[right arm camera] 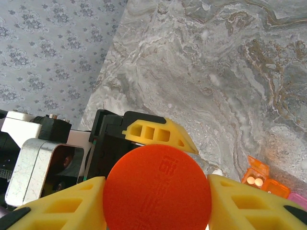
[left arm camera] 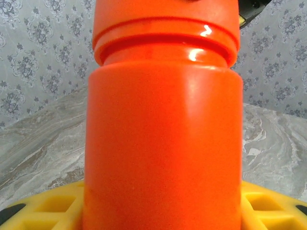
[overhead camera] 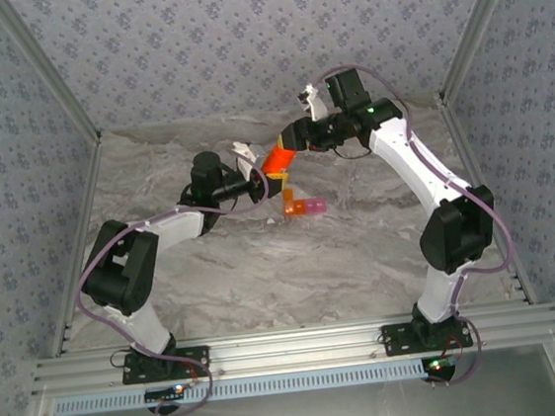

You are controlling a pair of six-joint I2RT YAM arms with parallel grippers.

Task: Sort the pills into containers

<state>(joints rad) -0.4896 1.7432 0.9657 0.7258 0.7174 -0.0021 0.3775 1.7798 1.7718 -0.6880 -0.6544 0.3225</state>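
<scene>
Marble table: orange bottle near pill box.

The pill box lies on the table just before the bottle (slightly right), pills inside.

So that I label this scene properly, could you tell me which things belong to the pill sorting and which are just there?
Job: pill box, pills, bottle.
Just there: table, walls.
</scene>
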